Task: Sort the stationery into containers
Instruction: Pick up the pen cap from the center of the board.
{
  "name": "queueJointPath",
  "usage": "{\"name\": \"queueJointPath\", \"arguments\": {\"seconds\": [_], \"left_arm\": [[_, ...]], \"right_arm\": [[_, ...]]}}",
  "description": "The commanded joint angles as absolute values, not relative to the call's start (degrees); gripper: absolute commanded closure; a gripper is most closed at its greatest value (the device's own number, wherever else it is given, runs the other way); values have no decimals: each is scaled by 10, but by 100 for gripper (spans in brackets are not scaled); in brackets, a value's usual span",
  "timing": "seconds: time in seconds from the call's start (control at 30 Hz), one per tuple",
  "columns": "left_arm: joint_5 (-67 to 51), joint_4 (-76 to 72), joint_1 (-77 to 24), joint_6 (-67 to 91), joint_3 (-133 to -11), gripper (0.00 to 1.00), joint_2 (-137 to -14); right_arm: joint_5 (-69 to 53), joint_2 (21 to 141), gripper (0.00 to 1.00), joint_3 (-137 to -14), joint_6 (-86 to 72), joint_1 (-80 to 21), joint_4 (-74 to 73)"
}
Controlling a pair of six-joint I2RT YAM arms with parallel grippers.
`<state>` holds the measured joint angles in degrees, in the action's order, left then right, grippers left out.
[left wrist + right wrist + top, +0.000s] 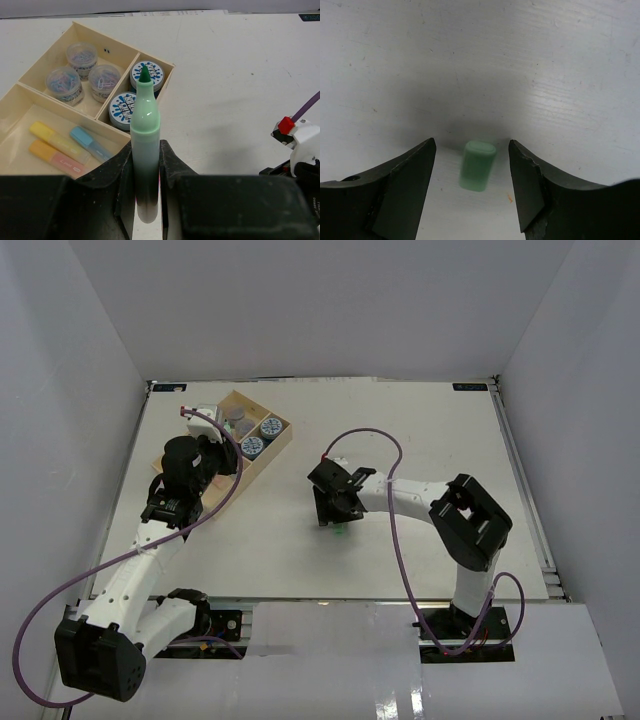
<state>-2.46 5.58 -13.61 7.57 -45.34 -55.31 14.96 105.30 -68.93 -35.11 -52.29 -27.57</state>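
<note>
Left claw (146, 152) clamps green marker (145, 117), indistinct overhead; right claw (472, 146) straddles green cap (477, 166).

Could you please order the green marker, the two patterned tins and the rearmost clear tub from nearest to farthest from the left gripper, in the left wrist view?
1. The green marker: clamped between the fingers of the left gripper.
2. The nearer patterned tin: front of the tray's right compartment.
3. The farther patterned tin: same compartment, behind.
4. The rearmost clear tub: back-left compartment.

Glossy green plastic marker (145, 150); pale matt wooden tray (17, 125); clear plastic tubs (82, 55); matt, scuffed white table (240, 75)
</note>
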Motion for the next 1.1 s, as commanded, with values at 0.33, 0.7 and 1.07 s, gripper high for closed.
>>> {"name": "queueJointPath", "arguments": {"seconds": [0.33,0.7,1.07], "left_arm": [[-35,48,-134,82,-449,100,-536],[-41,48,-134,83,-448,100,-537],[-106,36,-134,85,-446,100,-540]], "right_arm": [[183,1083,44,-712,-379,-531,-307],[182,1071,64,-708,-374,-532,-306],[214,946,86,-711,-333,-533,-273]]}}
